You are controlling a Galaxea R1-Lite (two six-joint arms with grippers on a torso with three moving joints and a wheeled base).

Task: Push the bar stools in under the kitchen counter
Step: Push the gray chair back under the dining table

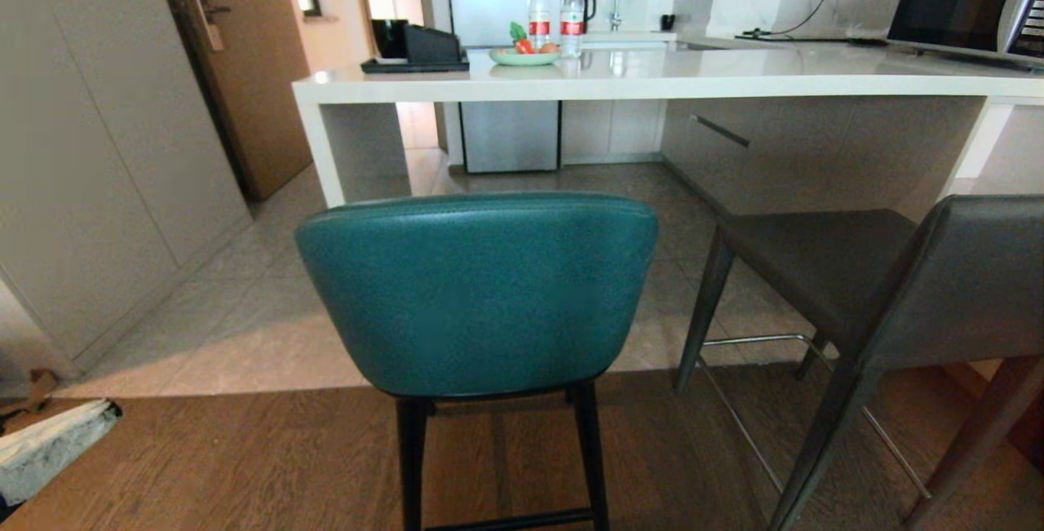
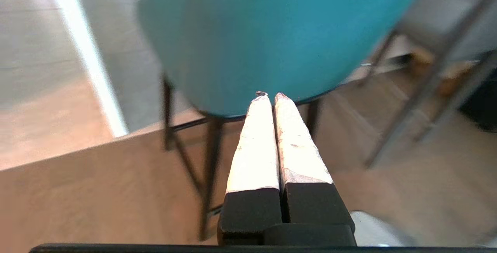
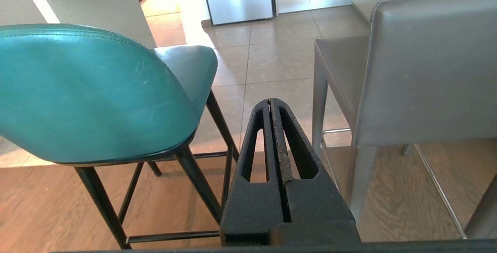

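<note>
Two bar stools stand in front of the kitchen counter [image 1: 652, 84], neither one tucked beneath it. The teal stool [image 1: 481, 290] is nearest the camera in the head view, its curved back turned toward the robot and its thin black legs planted on the wooden floor [image 1: 245, 457], short of the white slab end leg [image 1: 322, 152] of the counter. The dark-grey stool [image 1: 881, 286] stands to the right of it, well apart from the teal one, angled so its seat points toward the grey panel [image 1: 816, 148] under the worktop. On the counter I count two water bottles [image 1: 539, 11] with red labels, one green plate [image 1: 524, 57] holding some food, one black tray [image 1: 414, 64] with a dark box on it, and one microwave [image 1: 962, 1] at the far right. Only the left gripper shows in the head view, at the lower left edge. In the left wrist view the left gripper [image 2: 270, 96] has its two pale fingers pressed together with nothing between them, its tips just short of or at the lower edge of the teal back; contact cannot be told. In the right wrist view the right gripper [image 3: 270, 101] also has its two black fingers closed against each other, empty, pointing into the gap between the two stools, touching neither.
</note>
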